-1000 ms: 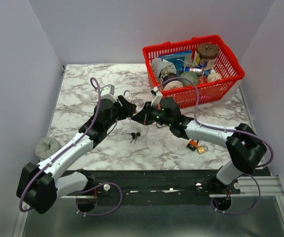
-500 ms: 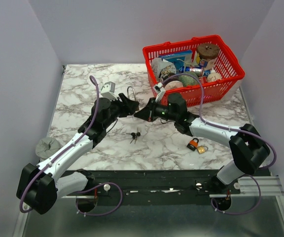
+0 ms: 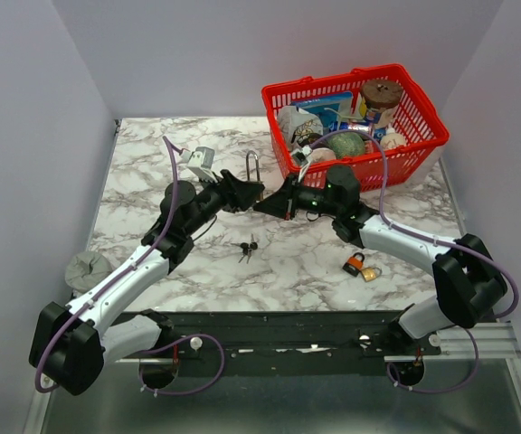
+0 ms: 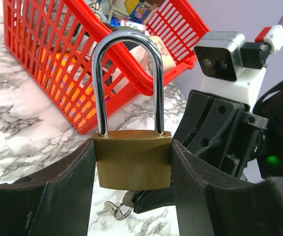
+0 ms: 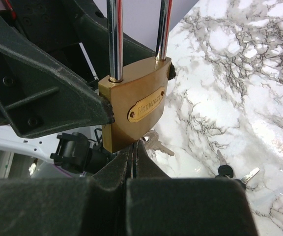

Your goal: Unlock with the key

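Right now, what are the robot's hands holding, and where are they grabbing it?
The left gripper clamps the brass padlock by the sides of its body, shackle up. The right gripper pinches the key at the padlock's bottom.

A robot test lab: a marble-patterned worktop (image 3: 152,163) boxed by plain grey walls (image 3: 25,136), 2 bolted arms.

Both arms now reach farther out from their bases. The left gripper (image 3: 245,193) holds the brass padlock (image 3: 252,174) farther away and more to the right, nearer the red basket (image 3: 426,120). The right gripper (image 3: 264,205) has followed it.
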`<state>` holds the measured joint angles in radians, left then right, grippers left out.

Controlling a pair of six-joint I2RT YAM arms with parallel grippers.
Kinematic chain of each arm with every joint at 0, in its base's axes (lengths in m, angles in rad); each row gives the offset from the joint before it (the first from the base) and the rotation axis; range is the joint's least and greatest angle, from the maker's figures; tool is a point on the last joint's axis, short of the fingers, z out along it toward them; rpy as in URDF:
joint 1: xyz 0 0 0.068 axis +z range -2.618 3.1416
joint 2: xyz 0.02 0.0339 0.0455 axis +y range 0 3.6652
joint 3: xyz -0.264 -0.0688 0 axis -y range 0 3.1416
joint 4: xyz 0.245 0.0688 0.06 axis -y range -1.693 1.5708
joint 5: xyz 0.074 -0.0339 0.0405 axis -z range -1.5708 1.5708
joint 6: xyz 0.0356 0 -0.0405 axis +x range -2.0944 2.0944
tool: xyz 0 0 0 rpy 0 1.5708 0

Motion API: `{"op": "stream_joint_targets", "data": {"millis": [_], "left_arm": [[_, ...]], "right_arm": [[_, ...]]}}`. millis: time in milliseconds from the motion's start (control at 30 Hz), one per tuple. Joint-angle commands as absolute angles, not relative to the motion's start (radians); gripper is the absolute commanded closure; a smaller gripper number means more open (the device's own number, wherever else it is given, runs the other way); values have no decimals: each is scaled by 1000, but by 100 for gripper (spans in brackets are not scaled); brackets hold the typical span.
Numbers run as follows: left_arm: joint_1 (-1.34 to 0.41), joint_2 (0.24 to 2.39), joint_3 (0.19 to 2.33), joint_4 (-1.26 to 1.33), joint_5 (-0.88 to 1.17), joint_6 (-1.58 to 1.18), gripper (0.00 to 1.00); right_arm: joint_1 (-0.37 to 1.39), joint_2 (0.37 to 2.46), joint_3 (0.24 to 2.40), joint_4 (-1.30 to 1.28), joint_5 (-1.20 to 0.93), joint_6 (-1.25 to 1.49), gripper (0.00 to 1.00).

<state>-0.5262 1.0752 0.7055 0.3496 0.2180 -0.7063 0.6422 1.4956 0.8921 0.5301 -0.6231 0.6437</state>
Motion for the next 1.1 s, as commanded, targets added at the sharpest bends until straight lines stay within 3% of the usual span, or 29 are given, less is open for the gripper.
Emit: {"op": "stream_joint_targets", "data": {"millis": [0, 567, 867, 1067], "left_arm": [[-552, 1042, 681, 417, 454, -738, 100], [-554, 1054, 672, 508, 543, -761, 100], [-552, 1028, 704, 294, 359, -689, 100], [-546, 1017, 745, 98, 137, -641, 100]], "right_arm": [[604, 1462, 902, 713, -595, 621, 99], [580, 1442, 884, 770, -677, 618, 99], [580, 1439, 894, 649, -620, 552, 99], [580, 1424, 879, 557, -600, 503, 77]]}}
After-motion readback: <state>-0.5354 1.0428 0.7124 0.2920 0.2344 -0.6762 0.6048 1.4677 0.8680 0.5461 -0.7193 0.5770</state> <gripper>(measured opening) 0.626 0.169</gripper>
